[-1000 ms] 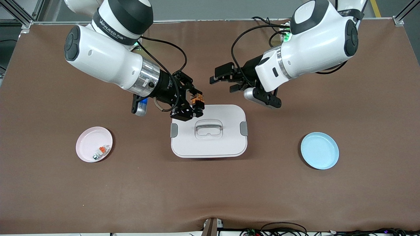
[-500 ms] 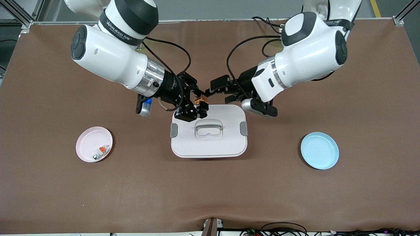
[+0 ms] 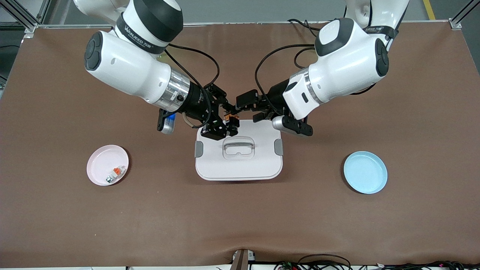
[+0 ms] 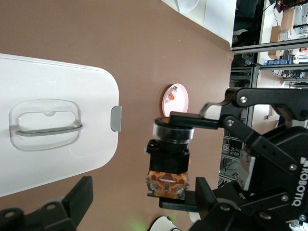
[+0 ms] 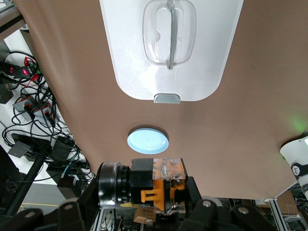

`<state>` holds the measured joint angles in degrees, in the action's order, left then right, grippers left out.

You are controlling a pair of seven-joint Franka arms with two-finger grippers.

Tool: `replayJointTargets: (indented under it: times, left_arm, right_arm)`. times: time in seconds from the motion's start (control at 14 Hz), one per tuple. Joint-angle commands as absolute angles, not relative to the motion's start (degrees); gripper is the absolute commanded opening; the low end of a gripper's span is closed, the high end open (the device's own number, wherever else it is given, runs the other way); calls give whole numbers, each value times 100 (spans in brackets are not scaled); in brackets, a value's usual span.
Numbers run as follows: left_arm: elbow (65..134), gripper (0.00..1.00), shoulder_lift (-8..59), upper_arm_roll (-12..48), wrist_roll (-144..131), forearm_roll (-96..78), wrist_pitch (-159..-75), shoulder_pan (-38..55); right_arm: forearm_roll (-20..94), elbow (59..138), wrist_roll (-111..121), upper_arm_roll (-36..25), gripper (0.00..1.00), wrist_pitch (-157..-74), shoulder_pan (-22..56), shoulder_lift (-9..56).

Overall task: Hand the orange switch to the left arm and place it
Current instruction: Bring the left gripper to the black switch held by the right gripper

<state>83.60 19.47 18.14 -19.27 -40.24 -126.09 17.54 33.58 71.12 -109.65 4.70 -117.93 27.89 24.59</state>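
Both arms have closed in since the earlier frames, meeting at upper centre of the front view. Right gripper (image 3: 227,122) clamps the orange switch (image 3: 229,119) over the box (image 3: 238,165) rim; left gripper (image 3: 245,108) seems spread beside it. Handover and placement remain; tabletop (image 3: 240,217) lies open around.

Front camera: high, facing the arm bases, covering the whole surface (image 3: 75,210). Both wrist cameras: close, looking down past their fingers. All three views share the box (image 3: 238,165) (image 4: 48,96) (image 5: 168,82) and the held switch (image 3: 229,119) (image 4: 167,166) (image 5: 149,185).
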Motion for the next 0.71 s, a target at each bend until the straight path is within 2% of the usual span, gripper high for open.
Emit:
replayJointTargets:
  times: [0.0, 0.36, 0.64]
  left_arm:
    - [8306, 94, 2004, 1802, -1916, -4061, -12866, 1907]
    - [8297, 92, 2144, 1802, -1863, -4052, -13095, 2012]
    - [8288, 64, 2188, 1802, -1916, -4043, -13104, 2100]
  right_arm:
    - [3437, 6908, -11074, 404, 0, -11795, 2883, 2566]
    - [3437, 6847, -11074, 404, 0, -11795, 2874, 2584]
    - [3437, 6829, -11066, 404, 0, -11786, 2874, 2610]
